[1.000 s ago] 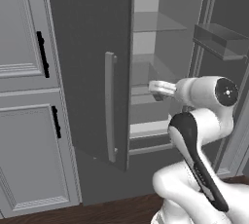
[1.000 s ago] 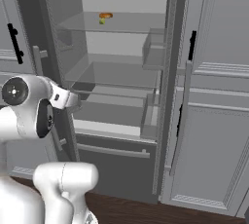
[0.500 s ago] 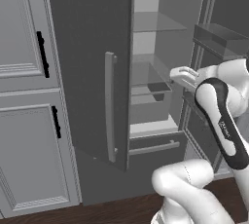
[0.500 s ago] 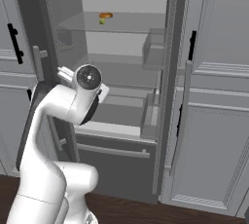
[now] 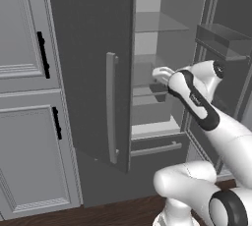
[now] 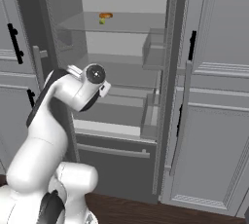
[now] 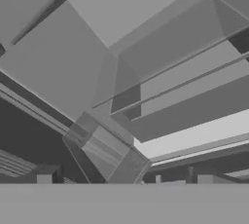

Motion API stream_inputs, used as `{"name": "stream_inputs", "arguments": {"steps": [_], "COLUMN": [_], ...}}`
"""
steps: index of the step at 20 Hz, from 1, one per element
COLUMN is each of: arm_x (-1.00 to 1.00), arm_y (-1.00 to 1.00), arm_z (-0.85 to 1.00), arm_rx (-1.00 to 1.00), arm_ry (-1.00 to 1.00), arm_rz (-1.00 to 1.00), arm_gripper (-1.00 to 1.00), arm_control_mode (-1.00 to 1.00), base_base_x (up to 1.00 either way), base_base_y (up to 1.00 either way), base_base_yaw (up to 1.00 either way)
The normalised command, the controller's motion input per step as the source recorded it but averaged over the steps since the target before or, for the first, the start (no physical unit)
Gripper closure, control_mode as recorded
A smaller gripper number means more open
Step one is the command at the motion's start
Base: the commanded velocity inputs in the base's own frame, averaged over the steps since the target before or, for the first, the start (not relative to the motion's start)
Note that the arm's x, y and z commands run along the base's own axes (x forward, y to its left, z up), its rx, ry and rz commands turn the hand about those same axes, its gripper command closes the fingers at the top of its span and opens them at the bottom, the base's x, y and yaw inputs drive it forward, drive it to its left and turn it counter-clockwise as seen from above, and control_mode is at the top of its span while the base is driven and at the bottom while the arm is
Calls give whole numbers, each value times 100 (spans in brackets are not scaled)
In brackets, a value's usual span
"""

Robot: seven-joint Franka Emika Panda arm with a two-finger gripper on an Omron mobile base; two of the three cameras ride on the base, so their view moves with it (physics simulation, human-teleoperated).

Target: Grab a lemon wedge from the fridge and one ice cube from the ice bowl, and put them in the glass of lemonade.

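Now gripper (image 7: 124, 181) jaws wide, empty, facing fridge (image 6: 116, 101) shelves; lemon wedge (image 6: 102, 21) on upper shelf.

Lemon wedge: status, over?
Tool open, empty. Lemon wedge on upper shelf beside orange item, fridge doors open. Arm below it, path clear.

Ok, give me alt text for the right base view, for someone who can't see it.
An open fridge with a tiny lemon wedge beside an orange item on its top glass shelf; the white arm rises at lower left, well below them.
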Motion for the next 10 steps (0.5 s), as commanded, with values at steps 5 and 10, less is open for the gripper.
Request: {"name": "stream_inputs", "arguments": {"steps": [5,10], "arm_x": [50,24], "arm_y": [61,62], "arm_z": [0,0], "arm_rx": [0,1], "arm_ry": [14,10], "arm_rz": [14,20], "arm_gripper": [-100,-100], "arm_control_mode": [-100,-100], "base_base_x": [0,0], "base_base_y": [0,0], "base_base_yaw": [0,0]}}
